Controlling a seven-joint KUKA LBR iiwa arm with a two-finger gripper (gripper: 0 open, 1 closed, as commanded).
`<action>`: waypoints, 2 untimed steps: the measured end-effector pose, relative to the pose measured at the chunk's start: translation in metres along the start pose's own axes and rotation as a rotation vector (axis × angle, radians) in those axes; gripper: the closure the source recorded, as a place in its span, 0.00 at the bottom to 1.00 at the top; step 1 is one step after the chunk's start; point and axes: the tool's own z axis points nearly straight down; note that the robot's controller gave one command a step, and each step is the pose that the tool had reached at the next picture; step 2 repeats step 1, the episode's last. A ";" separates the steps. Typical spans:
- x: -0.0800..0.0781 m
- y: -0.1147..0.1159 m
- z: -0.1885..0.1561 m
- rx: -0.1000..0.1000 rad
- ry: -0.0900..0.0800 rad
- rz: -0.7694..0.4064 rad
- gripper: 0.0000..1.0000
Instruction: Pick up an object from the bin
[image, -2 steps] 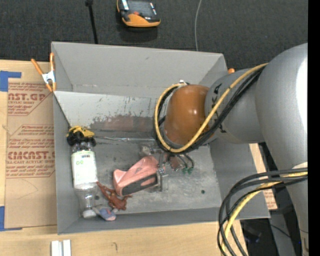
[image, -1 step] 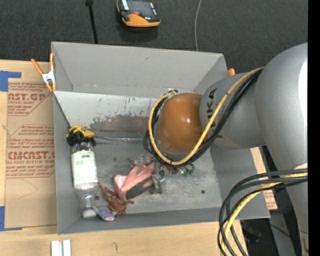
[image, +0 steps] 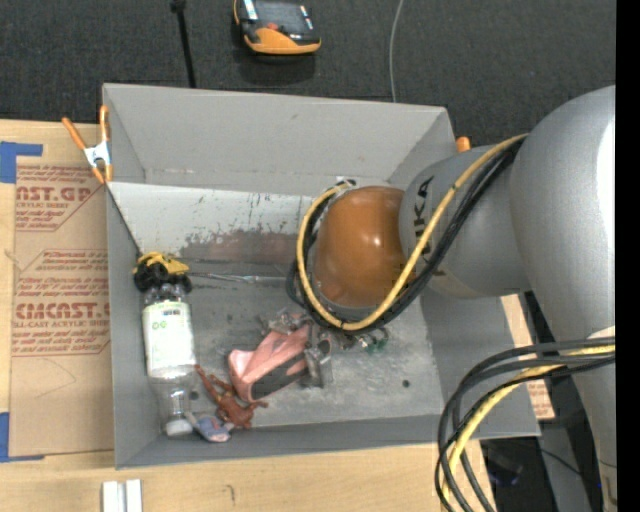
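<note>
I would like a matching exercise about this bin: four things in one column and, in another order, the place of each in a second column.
Things:
1 bottle
2 yellow toy
3 pink thing
4 brown figure

Places:
a middle of the bin floor
b lying along the left wall
c just below the pink thing
d left back corner of the floor

Pairs: 1-b; 2-d; 3-a; 4-c

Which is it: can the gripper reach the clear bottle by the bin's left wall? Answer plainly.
Probably yes: the bottle lies uncovered, bare floor between it and the gripper, at the pink toy. The wall beside it may hamper.
</note>
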 end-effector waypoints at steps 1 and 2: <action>-0.015 -0.011 -0.166 -0.005 0.012 0.014 1.00; -0.015 -0.011 -0.166 -0.005 0.012 0.014 1.00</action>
